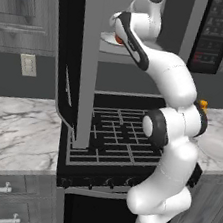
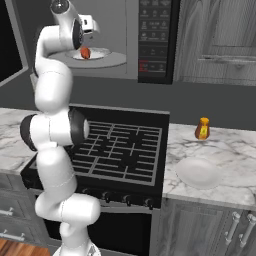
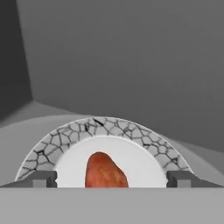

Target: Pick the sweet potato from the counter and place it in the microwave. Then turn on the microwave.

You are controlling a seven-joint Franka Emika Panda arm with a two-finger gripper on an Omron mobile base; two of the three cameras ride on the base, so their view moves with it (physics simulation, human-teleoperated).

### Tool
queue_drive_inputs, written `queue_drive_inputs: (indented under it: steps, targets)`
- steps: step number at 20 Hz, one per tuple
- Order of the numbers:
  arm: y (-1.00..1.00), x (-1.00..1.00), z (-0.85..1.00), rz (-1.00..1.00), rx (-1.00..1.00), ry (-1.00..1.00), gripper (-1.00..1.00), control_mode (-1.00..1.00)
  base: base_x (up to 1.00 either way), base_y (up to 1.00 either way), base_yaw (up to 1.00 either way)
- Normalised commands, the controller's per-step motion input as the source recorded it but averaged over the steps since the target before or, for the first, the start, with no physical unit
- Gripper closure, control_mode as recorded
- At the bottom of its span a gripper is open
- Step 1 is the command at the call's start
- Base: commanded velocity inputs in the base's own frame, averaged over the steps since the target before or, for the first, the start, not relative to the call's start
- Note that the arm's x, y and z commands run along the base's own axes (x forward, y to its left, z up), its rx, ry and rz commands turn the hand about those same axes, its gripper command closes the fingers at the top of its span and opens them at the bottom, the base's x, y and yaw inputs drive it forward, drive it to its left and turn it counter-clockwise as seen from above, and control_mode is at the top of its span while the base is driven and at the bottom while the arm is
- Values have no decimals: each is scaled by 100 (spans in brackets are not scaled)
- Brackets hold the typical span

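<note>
Jaws spread to full width inside the microwave (image 2: pixel 150 40), nothing gripped; the gripper (image 3: pixel 111 178) is seen with a finger tip (image 3: pixel 41 178) at each side. The sweet potato (image 3: pixel 104 171) is set on the white plate (image 3: pixel 144 164), between the tips, touched by neither

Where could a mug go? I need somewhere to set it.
Free: marble counter left of the stovetop, and the stretch right of the white plate, beyond the orange bottle. Crowded: microwave, with sweet potato and open jaws.
</note>
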Motion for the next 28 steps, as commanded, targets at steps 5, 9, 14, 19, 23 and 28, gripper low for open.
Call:
queue_drive_inputs:
  steps: [5,9,14,19,23,28]
  targets:
    - [-5,-21,-2,0,0,-10,-100,-100,0,0,0]
    - [-9,-24,1,0,0,-6,-100,-100,0,0,0]
    - [-12,-31,15,0,0,-1,-100,-100,0,0,0]
    - [-15,-39,29,0,0,0,-100,-100,0,0,0]
    - [-13,-50,26,0,0,0,-100,-100,0,0,0]
    - [-9,-55,13,0,0,0,-100,-100,0,0,0]
